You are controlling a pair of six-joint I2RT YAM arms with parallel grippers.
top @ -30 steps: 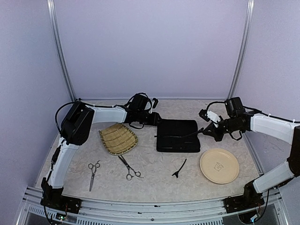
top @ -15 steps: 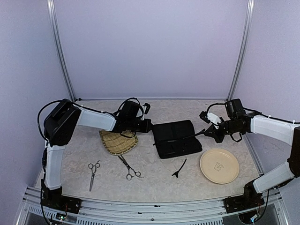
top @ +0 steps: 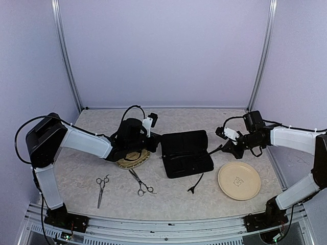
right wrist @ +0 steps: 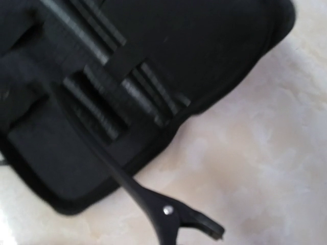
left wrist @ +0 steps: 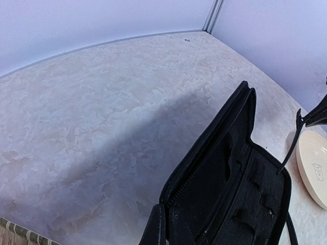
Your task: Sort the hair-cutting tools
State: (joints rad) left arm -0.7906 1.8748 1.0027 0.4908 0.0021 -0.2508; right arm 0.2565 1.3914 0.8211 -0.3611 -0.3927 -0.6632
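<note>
The black zip case point(top: 186, 153) lies open at mid-table. My left gripper point(top: 156, 141) is shut on the case's left edge point(left wrist: 176, 206), with one dark finger point(left wrist: 156, 230) showing against it in the left wrist view. My right gripper point(top: 228, 147) is shut on a thin black hair clip point(top: 212, 151) whose tip reaches over the case's right edge point(right wrist: 76, 168). In the right wrist view the clip point(right wrist: 166, 214) fills the bottom and my fingers are hidden. A second hair clip point(top: 195, 184) lies in front of the case. Two silver scissors point(top: 102, 186) point(top: 141, 183) lie at front left.
A woven bamboo tray point(top: 134, 159) sits mostly under my left forearm, left of the case. A beige round plate point(top: 239, 180) lies at front right, also seen as a plate point(left wrist: 314, 166) in the left wrist view. Lilac walls close the table on three sides.
My left gripper shut on the case's left edge and drew back to the left, dragging and turning the case. The right gripper kept the clip and shifted slightly left and down.
</note>
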